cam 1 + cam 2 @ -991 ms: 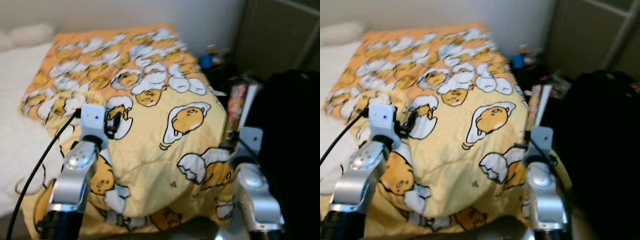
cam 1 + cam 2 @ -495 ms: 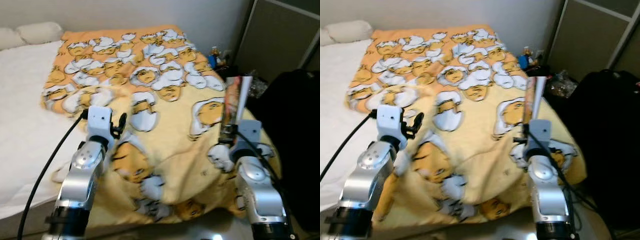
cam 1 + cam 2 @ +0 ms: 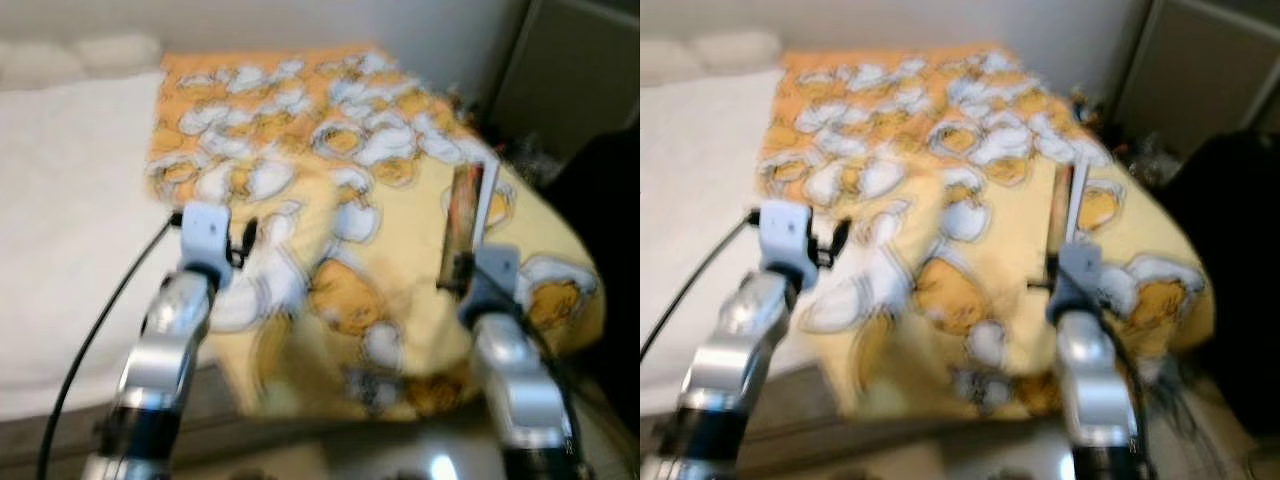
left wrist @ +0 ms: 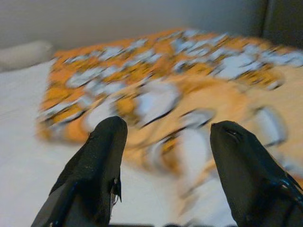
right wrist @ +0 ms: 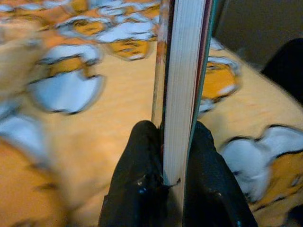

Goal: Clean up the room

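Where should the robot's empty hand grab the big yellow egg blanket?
Probably the near edge of the blanket, where it droops off the bed, coming from the robot's side. That edge hangs free, so the left gripper, jaws open, could pinch it.

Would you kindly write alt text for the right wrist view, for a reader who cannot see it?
The right end effector has its two black fingers shut on the edge of an upright book, whose white page block faces the camera. Behind it, blurred, lies a yellow blanket printed with egg cartoon figures.
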Controlling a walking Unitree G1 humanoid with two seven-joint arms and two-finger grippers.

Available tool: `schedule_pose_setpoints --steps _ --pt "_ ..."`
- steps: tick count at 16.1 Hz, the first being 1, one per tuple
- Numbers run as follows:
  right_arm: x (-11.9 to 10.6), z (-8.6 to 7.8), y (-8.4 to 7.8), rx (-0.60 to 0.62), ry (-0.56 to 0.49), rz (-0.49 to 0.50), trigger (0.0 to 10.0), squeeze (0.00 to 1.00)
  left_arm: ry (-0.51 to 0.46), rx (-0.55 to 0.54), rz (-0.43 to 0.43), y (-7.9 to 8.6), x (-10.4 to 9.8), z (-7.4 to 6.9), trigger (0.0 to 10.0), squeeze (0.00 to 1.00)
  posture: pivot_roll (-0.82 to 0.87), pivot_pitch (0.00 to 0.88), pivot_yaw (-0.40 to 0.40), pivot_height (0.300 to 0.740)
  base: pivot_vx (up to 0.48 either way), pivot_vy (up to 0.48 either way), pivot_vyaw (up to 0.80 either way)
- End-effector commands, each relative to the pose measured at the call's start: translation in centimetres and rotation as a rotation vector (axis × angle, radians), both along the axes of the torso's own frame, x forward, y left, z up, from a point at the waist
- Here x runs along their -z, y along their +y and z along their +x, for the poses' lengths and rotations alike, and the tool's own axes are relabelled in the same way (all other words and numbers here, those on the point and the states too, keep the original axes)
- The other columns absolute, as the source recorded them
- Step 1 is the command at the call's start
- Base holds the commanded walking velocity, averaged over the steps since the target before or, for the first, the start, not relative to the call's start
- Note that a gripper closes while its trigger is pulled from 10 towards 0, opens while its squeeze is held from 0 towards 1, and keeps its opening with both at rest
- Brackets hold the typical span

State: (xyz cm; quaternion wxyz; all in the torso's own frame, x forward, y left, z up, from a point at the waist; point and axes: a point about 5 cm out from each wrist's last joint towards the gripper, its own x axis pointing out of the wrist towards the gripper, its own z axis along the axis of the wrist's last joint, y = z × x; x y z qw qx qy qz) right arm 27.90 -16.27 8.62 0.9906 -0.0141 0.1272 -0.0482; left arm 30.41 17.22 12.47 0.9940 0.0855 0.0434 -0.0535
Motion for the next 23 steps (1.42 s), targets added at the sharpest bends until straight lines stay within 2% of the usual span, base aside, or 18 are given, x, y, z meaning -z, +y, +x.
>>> schedule_pose_setpoints --steps 1,19,23 --pt "-1.4 0.6 0.5 -0.033 -0.06 -0.006 10.0 0.0 -0.013 0.005 0.005 -0.2 -0.3 0.2 10.0 0.0 -0.09 0.0 0.019 0.74 0.0 0.442 0.0" --pt "-0.7 0.5 0.7 -0.04 -0.066 -0.013 10.0 0.0 -0.017 0.029 0.018 -0.8 0.6 -0.1 10.0 0.0 -0.08 0.0 0.017 0.74 0.0 0.44 0.0" --pt "-1.0 0.7 0.8 -0.041 -0.082 -0.01 10.0 0.0 0.007 0.013 0.01 -0.4 1.6 -0.4 10.0 0.0 -0.09 0.0 0.017 0.74 0.0 0.442 0.0"
